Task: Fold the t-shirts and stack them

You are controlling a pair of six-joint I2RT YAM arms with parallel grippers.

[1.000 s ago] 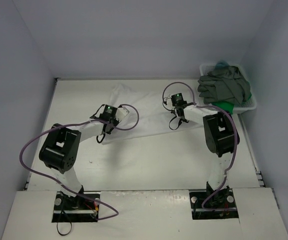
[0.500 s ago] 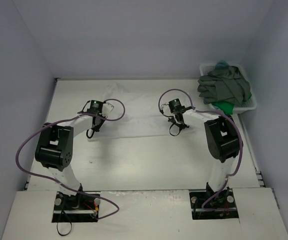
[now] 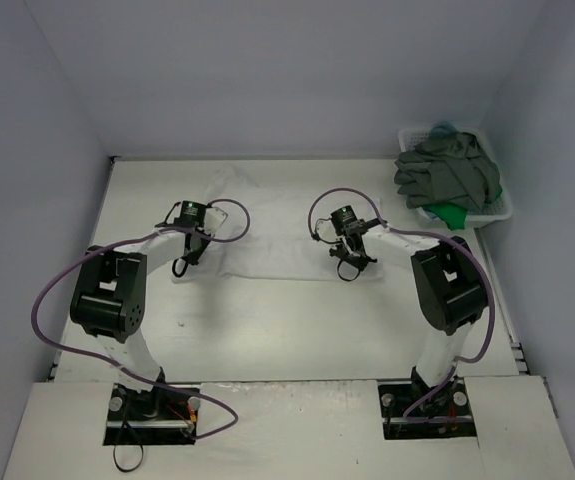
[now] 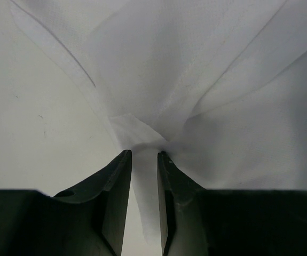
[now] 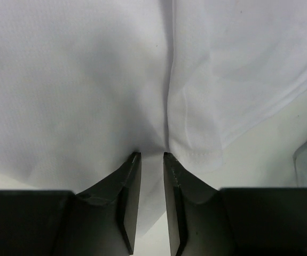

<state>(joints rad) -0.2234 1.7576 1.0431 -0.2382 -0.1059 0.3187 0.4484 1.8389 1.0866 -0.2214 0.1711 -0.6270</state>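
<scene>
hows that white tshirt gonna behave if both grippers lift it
Probably floppy: the white t-shirt puckers into folds where the left gripper pinches it. Likely thin and light, since a sharp crease also runs from the right gripper. Held at just two points, its middle would likely sag.

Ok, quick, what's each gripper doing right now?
Left gripper: shut on the white t-shirt.
Right gripper: slightly open on the same white t-shirt.

A robotics lab cell: left arm [image 3: 117, 300] and right arm [image 3: 449, 290] bolted at the edge of a plain white bench [image 3: 297, 320], purple cables [image 3: 39, 312] looping loose, blank pale walls [image 3: 287, 70] around, a basket [image 3: 508, 211] of clothes [image 3: 447, 170] in the corner.
</scene>
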